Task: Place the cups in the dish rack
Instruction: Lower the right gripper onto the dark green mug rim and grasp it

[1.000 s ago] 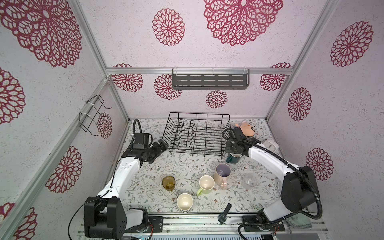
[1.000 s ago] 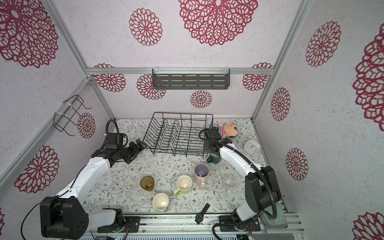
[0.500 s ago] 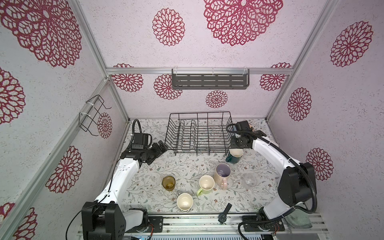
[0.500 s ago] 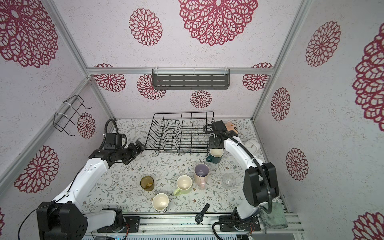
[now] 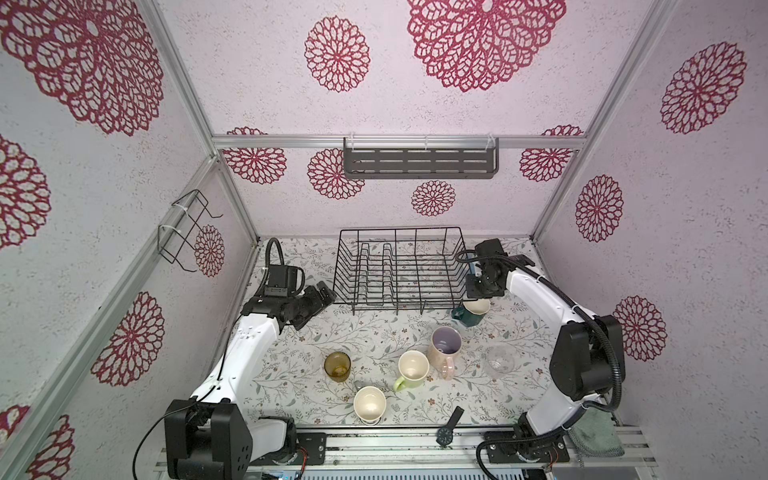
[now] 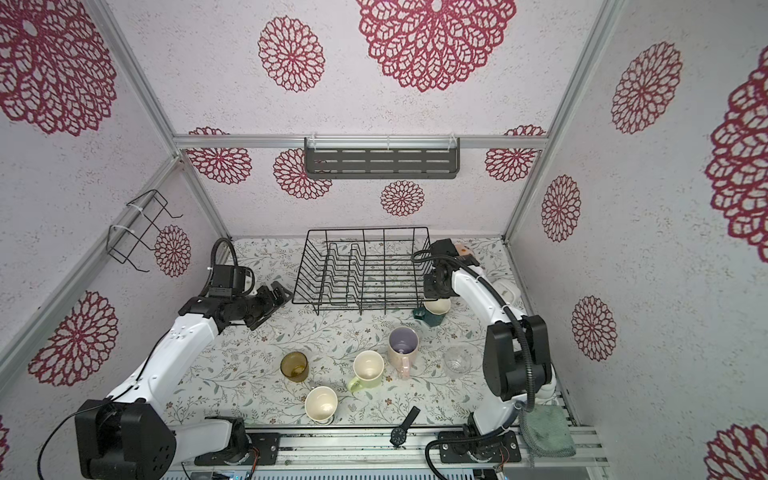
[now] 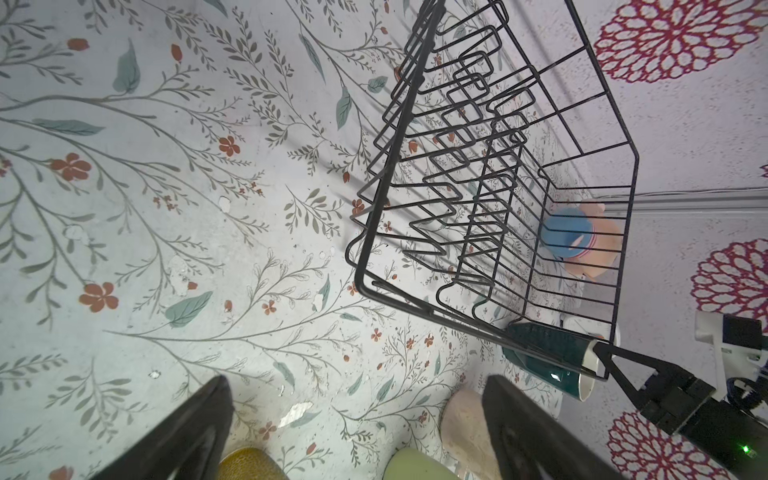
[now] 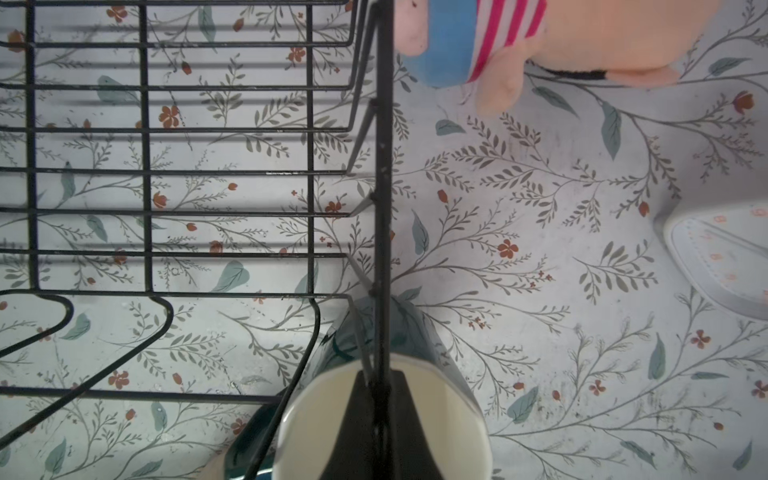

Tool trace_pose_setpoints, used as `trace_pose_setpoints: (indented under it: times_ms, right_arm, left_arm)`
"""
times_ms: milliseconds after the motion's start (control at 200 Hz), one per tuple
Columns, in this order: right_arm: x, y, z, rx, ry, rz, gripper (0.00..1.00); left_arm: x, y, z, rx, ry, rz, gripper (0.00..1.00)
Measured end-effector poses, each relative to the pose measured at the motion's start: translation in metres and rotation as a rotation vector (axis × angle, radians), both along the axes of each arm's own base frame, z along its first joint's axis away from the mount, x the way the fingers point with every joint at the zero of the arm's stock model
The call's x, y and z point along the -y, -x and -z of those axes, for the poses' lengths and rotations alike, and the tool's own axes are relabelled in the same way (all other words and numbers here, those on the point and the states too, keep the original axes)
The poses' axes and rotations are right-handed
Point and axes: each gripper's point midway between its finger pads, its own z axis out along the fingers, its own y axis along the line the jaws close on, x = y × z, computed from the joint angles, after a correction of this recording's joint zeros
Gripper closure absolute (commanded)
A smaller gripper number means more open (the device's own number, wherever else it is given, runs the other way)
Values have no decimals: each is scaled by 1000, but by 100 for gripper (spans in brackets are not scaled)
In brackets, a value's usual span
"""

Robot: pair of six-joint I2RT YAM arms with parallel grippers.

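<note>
The black wire dish rack (image 5: 399, 229) (image 6: 365, 229) stands at the back of the table with nothing in it. My right gripper (image 5: 478, 291) (image 8: 380, 378) is shut on its right rim wire (image 8: 383, 166), near the front corner. Just below stands the dark teal mug (image 5: 469, 316) (image 8: 444, 419). My left gripper (image 5: 325, 293) (image 7: 353, 380) hangs open and holds nothing, left of the rack. In front stand the amber tumbler (image 5: 337, 366), yellow-green mug (image 5: 412, 368), pink mug (image 5: 445, 351), clear glass (image 5: 500, 361) and grey cream-lined cup (image 5: 369, 404).
A plush toy (image 8: 561, 37) and a white clock (image 6: 505, 291) lie right of the rack. A wristwatch (image 5: 449, 428) and a green cloth (image 5: 594, 432) sit at the front edge. A grey shelf (image 5: 419, 162) and a wire bracket (image 5: 183, 232) hang on the walls.
The rack has swung square and shifted slightly right with my right gripper on its rim. The right wrist has moved slightly right. The left arm has barely moved.
</note>
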Motion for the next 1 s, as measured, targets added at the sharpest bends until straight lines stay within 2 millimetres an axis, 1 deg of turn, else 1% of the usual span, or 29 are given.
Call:
trace_pose_setpoints:
  times_ms: [80,150,230,315,400,505,605,726,796,886,1001]
  right_arm:
    - [2,5,0,-23,13,-22,77]
    - [2,4,-4,-19,15,-33,71]
    - [0,4,-6,-15,12,-45,68]
    - [-1,7,-10,-18,3,-48,64]
    - [1,11,-16,-9,5,-46,58]
    - [9,17,-25,15,23,-22,57]
    - [22,26,-29,21,25,17,59]
    - [41,32,-20,-10,-1,77,58]
    - [45,36,-10,-42,-27,101,52]
    - [41,38,1,-77,-55,106,52]
    - [35,38,15,-120,-75,108,59]
  left_arm:
    - [0,1,0,-2,0,2,2]
    - [1,0,0,2,1,4,2]
    - [2,0,0,0,3,7,2]
    - [3,1,1,-3,2,9,2]
    - [4,0,0,3,5,13,2]
    - [6,-1,0,4,9,18,2]
    - [7,-2,2,2,12,20,2]
    - [9,-3,5,-8,13,25,3]
    - [10,-4,9,-18,11,27,2]
    - [10,-4,10,-23,12,30,2]
    - [11,-4,11,-26,9,33,2]
